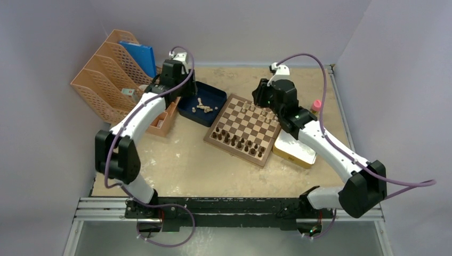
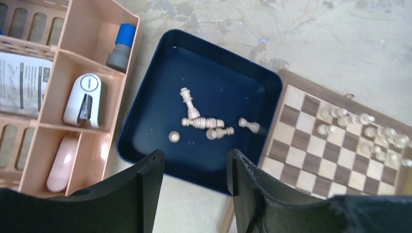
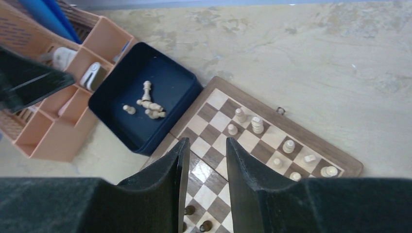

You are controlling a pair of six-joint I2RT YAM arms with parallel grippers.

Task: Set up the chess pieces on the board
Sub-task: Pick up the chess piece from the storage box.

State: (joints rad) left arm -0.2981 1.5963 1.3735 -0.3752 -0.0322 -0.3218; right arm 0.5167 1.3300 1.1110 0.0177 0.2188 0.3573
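Left pincer (image 2: 195, 160) is hovering spread and empty over the blue tray (image 2: 155, 97) where some six chess pieces (image 2: 192, 104) are lying, right pincer (image 3: 207, 145) likewise over the board (image 3: 221, 121), light side looking roughly half placed.

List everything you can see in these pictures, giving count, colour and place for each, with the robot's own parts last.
Table: one, beige, under everything.
Board: one, brown and cream, table centre.
Light pieces: beige, about six in the tray, more on the board's far rows.
Dark pieces: many, dark brown, board's near rows.
Tray: one, dark blue, left of the board.
Tin: one, yellow-rimmed, right of the board.
Organiser: one, peach, left of the tray.
File rack: one, peach, far left, holding a blue folder.
Left tool: black, open, by the tray.
Right tool: black, open, over the board.
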